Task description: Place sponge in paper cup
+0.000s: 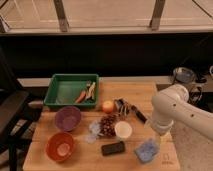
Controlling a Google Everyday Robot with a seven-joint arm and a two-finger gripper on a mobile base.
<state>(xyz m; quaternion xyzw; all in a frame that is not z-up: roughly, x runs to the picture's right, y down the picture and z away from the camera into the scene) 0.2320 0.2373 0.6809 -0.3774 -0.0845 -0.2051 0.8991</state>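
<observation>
The pale blue sponge (147,150) lies near the front right of the wooden table (45,125). The small white paper cup (123,129) stands upright just to its upper left, a short gap apart. My white arm reaches in from the right and bends downward. Its gripper (155,138) hangs just above the sponge's right end, to the right of the cup. Nothing shows in the cup.
A green tray (62,91) holding a carrot stands at the back left. A purple bowl (67,118) and an orange bowl (60,146) sit at the front left. An orange fruit (108,106), a brown cluster (106,125), a black flat object (113,148) and utensils (131,109) surround the cup.
</observation>
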